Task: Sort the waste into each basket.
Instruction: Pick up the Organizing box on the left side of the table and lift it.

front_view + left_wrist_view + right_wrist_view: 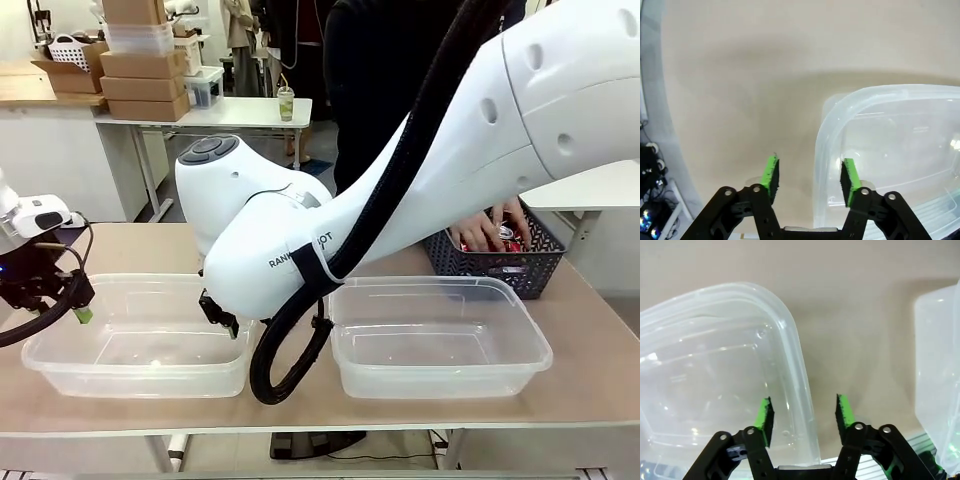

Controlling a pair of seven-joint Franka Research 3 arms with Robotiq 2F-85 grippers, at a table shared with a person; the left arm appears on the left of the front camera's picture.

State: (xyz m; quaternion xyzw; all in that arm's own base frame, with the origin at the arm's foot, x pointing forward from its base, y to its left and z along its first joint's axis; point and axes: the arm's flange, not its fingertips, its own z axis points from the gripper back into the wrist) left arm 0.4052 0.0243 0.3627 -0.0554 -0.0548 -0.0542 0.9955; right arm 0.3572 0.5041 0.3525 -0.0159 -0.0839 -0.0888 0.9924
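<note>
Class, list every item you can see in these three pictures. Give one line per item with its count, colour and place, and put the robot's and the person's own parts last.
table: one, tan, under everything.
left tub: one, clear, on the table's left half, nothing in it.
right tub: one, clear, beside the left tub, nothing in it.
basket: one, dark blue lattice, far right of the table.
cans: count unclear, red and silver, in the basket.
boxes: a stack, brown, on a far table.
cup: one, on the far white table.
left pincer: one, black with green pads, open astride the left tub's left rim.
right pincer: one, same colours, open astride the left tub's right rim.
hand: the person's, in the basket.
</note>
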